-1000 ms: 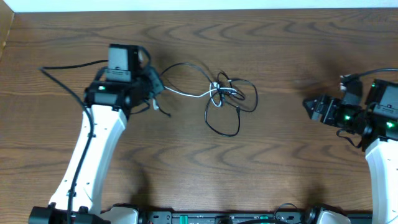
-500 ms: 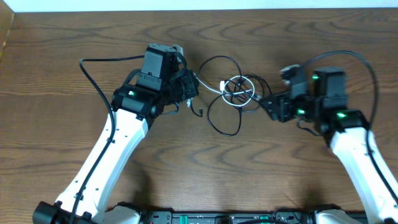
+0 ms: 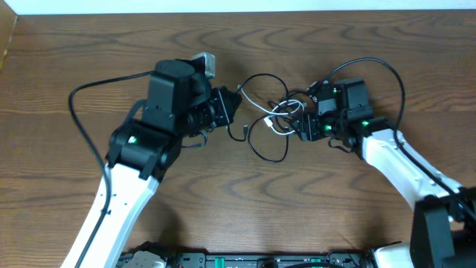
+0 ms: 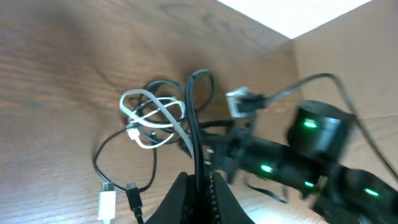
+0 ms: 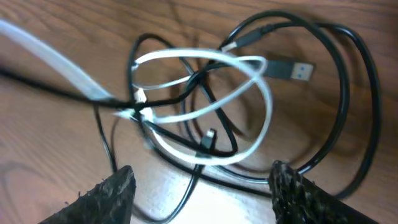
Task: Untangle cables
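We see the three cables knotted together near the middle of the wooden tabletop, between the two arms. One black cable runs in a wide loop around the outside of the knot, and one of its strands ends in a dark USB plug that lies flat on the wood. The white cable makes a couple of smaller loops inside that black ring, and black strands cross through them at a tight knot on the left side of the right wrist view. The left tool is pinched narrow on a black cable, which rises from between its fingers into a tall, slim loop. A white strand also runs toward that pinch, but we cannot tell whether it is gripped as well. Just left of the left tool in its own view, a small white plug and a small black plug hang side by side in the air. The right tool stands wide at the right edge of the tangle. Its two dark fingertips are spread well apart, the cable loops lie just ahead of them, and nothing is clamped between them.
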Robot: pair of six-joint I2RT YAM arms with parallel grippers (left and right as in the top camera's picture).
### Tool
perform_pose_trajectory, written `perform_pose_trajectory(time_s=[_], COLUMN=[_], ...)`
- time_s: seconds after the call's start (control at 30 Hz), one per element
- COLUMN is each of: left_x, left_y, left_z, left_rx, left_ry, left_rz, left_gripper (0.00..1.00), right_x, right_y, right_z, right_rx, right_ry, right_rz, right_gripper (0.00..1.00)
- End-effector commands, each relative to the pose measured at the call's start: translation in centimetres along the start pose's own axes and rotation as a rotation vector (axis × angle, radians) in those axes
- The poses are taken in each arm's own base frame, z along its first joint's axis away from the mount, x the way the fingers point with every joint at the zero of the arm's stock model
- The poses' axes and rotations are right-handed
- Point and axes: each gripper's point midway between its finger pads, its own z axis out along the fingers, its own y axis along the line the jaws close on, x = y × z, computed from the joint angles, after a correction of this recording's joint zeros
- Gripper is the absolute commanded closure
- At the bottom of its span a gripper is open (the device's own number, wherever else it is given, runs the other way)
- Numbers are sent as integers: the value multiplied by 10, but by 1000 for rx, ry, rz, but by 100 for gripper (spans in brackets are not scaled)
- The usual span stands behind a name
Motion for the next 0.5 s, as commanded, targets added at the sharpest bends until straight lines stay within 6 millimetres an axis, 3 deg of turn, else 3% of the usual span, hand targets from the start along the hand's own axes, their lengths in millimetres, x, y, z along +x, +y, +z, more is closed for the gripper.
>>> perform_pose_trajectory(time_s=[0.0,0.13,0.17,0.2,0.23,0.37,0.47], left_x=[1,5,6,6,6,2,-6], left_y=[-12,-11,-11,-11,-10,-3,11], left_z=[-15,-19,-20,-20,-20,-19,-20], left_rx=[40,33,32,30,30,-11,-89], left_ry=[-13,-4,-1,0,1,-28,-75], left_rz=[6,1,-1,-1,-1,-2,5], left_gripper=[92,92,92,92,93,93,93], right_x=[3,0,1,3,5,10,-1], right_y=[8,16,18,19,18,12,21], right_z=[15,25,28,31,33,37,23], right_rx=[-15,-36,-39,-41,-35,6,-38], right_ry=[8,-4,-1,3,10,28,-2], right_rz=[-14,-41,-46,-50,-49,29,36], right_gripper=[33,31,36,51,97,99,99])
